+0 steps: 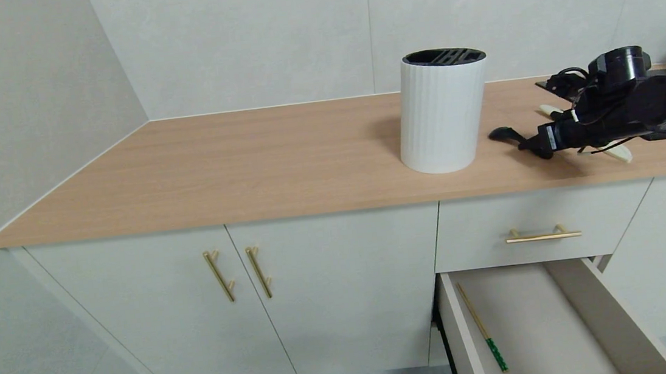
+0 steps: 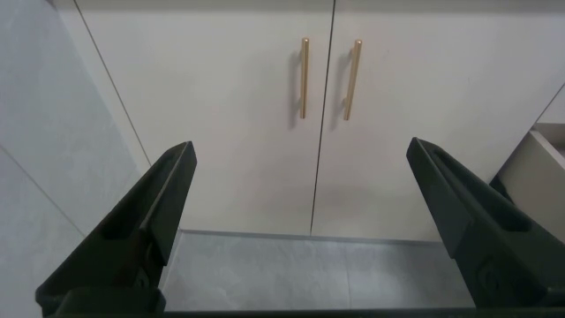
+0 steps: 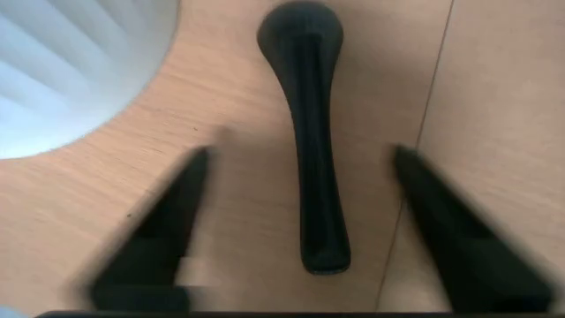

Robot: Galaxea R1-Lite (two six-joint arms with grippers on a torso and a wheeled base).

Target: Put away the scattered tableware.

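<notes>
On the wooden table [image 1: 245,159] stands a white ribbed holder [image 1: 444,112] with a black slotted top, upright. Just beside it, on the right, a black spoon [image 1: 502,133] lies flat on the wood. The right pincer [image 1: 540,145] is low over the table at the spoon's handle end. In the right wrist view its fingers [image 3: 159,238] are spread apart on either side of the spoon [image 3: 309,141] and do not touch it, with the holder's wall [image 3: 71,71] close by. Two pale pieces of tableware [image 1: 620,152] lie under and behind the right arm, too covered to name. Below the table edge, the lower drawer [image 1: 601,308] is pulled open and holds chopsticks [image 1: 481,328] with green ends, lying along its left wall. The drawer above it [image 1: 543,235] is closed. The left pincer [image 2: 300,150] is down in front of the closed cupboard doors [image 2: 265,159], fingers wide apart and holding nothing.
</notes>
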